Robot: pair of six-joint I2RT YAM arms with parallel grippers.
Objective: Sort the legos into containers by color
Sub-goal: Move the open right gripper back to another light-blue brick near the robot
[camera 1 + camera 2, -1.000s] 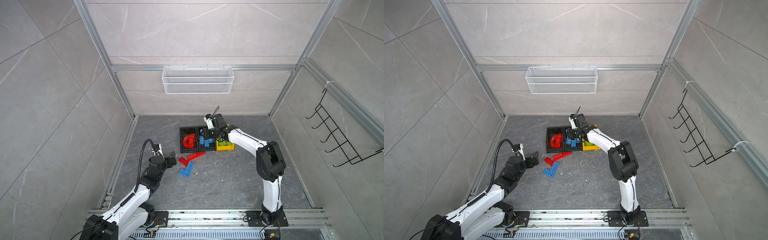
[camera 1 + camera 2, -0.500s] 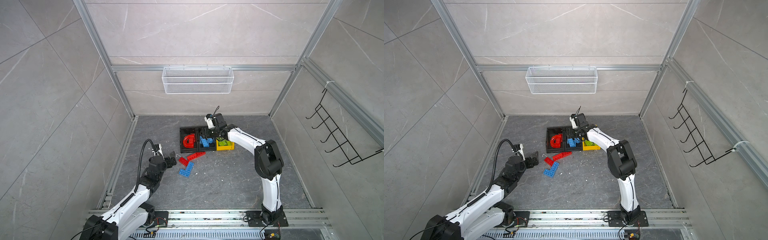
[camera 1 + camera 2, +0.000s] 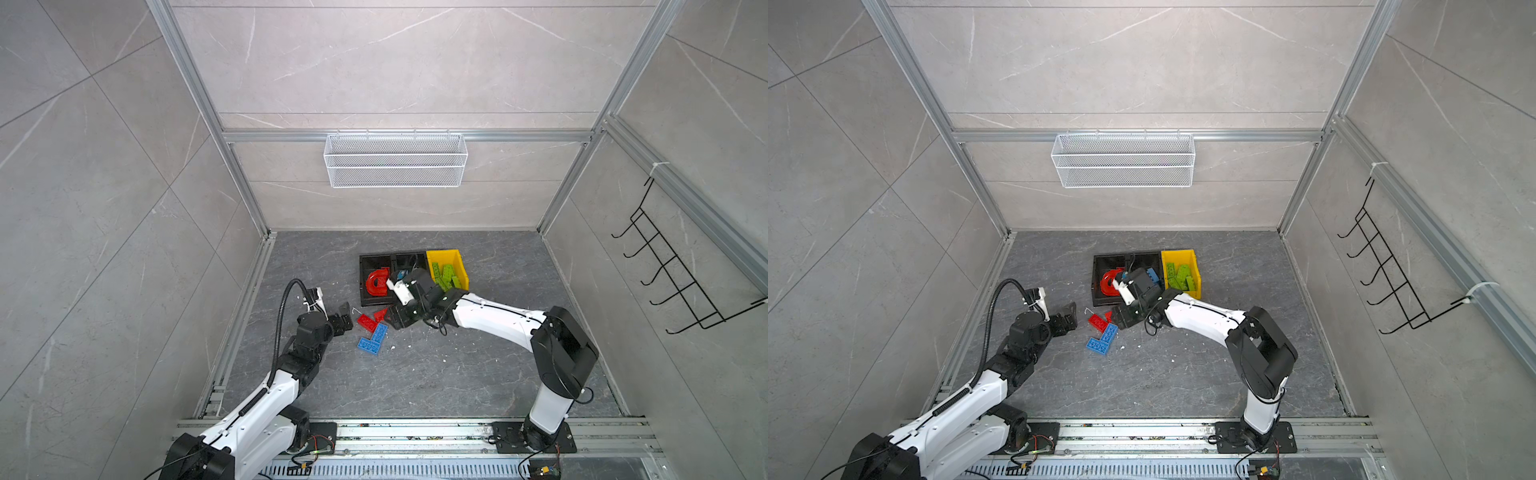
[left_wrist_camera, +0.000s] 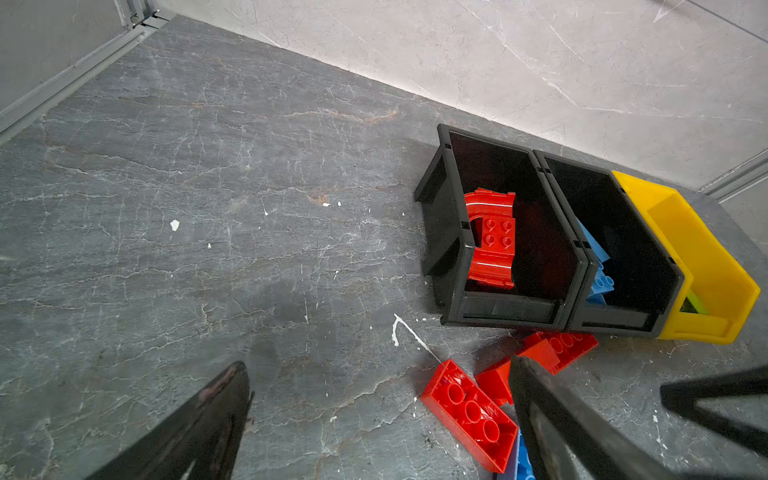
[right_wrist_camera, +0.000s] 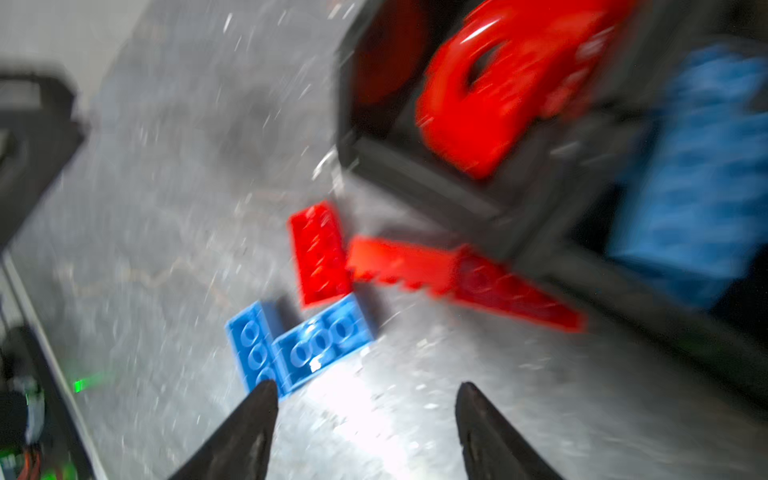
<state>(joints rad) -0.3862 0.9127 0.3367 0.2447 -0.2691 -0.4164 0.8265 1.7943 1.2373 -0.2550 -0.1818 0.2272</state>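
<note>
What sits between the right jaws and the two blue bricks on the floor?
Nothing visible. In the right wrist view the right jaws stand open, with bare floor up to the blue bricks; the red bricks lie beyond them, not in the path.

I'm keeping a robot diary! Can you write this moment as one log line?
left gripper: open, empty | right gripper: open, empty | unsorted: red bricks, blue bricks

Three open bins sit touching in a row. The left black bin (image 3: 363, 270) holds a red arch (image 3: 376, 282); the middle black bin (image 3: 409, 255), blue bricks (image 4: 600, 278); the yellow bin (image 3: 444, 254), lime-green bricks (image 3: 446, 274). Just in front on the surface (image 3: 415, 374) — loose red bricks (image 3: 366, 322) touching two loose blue bricks (image 3: 376, 337) in an L.
</note>
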